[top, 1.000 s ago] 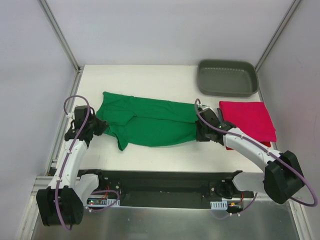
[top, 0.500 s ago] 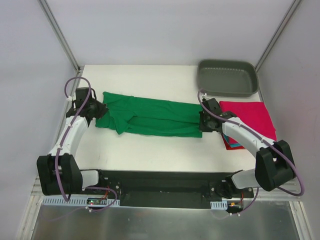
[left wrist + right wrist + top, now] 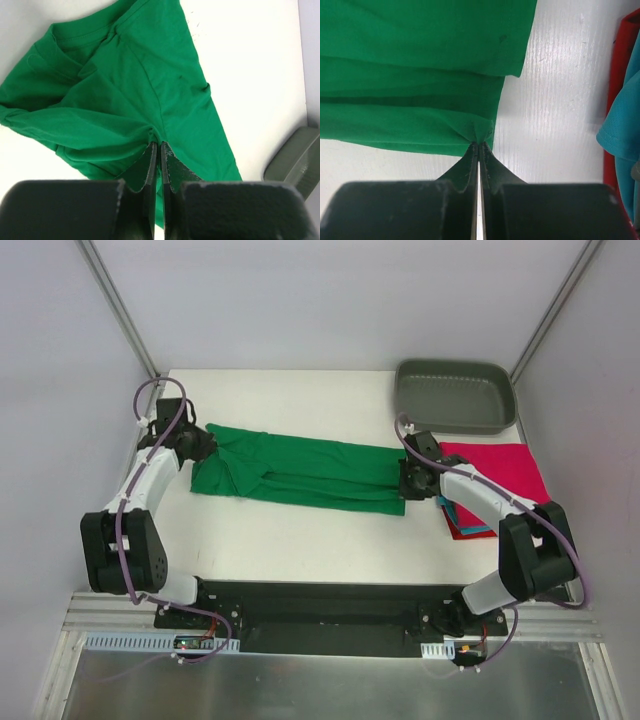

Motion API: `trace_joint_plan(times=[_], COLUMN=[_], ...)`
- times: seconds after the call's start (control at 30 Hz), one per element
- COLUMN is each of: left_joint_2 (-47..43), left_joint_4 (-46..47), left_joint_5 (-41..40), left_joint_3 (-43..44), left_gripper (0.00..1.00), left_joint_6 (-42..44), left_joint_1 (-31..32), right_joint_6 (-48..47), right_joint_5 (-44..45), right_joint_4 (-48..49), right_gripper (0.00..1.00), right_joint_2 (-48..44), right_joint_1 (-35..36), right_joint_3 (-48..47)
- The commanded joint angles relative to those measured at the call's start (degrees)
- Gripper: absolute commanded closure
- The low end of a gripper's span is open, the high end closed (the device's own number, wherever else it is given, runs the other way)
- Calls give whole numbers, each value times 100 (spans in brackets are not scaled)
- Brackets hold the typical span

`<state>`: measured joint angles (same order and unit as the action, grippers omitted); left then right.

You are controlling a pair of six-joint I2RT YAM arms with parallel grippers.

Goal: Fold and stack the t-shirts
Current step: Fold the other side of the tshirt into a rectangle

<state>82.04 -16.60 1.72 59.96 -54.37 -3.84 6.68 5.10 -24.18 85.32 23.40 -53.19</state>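
The green t-shirt (image 3: pixel 300 472) lies folded lengthwise in a long strip across the table, collar end at the left. My left gripper (image 3: pixel 203 447) is shut on the cloth at its left end; the left wrist view shows the green shirt (image 3: pixel 115 95) pinched at the fingertips. My right gripper (image 3: pixel 402 483) is shut on the shirt's right edge; the right wrist view shows the green cloth (image 3: pixel 420 75) bunched at the tips. A crimson-pink folded shirt (image 3: pixel 495 472) tops a stack at the right, with teal (image 3: pixel 475 530) and red edges below; teal (image 3: pixel 622 135) and red (image 3: pixel 619 55) also show in the right wrist view.
A grey plastic tray (image 3: pixel 455 396) stands at the back right corner, just behind the folded stack; its corner shows in the left wrist view (image 3: pixel 295 160). White enclosure walls close in the table on the left, back and right.
Both grippers moved away from the table's near edge, carrying the near part of the green shirt over itself. The shirt now lies as a narrower strip, farther back.
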Motion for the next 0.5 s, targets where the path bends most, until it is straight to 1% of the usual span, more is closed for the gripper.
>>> trace_joint_plan(times=[0.0, 0.13, 0.27, 0.33, 0.4, 0.47], left_joint_2=[286, 672, 1225, 1524, 1814, 2043], left_joint_4=[69, 87, 122, 113, 113, 104], left_joint_5=[-136, -136, 258, 390, 417, 383], left_joint_3=[393, 612, 1078, 1271, 1412, 1553], left_gripper=[100, 100, 100, 100, 100, 100], left_joint_6=[155, 146, 234, 234, 207, 207], left_joint_1=[-21, -21, -21, -21, -21, -12], right_joint_6=[-70, -52, 9, 79, 132, 185], right_joint_5=[17, 17, 262, 307, 316, 421], right_joint_4=[89, 72, -33, -104, -139, -200], right_gripper=[100, 100, 98, 91, 87, 75], right_joint_2=[143, 318, 599, 749, 872, 969], right_joint_1=[-107, -186, -222, -248, -283, -327], right_joint_3=[-358, -499, -701, -815, -903, -1026])
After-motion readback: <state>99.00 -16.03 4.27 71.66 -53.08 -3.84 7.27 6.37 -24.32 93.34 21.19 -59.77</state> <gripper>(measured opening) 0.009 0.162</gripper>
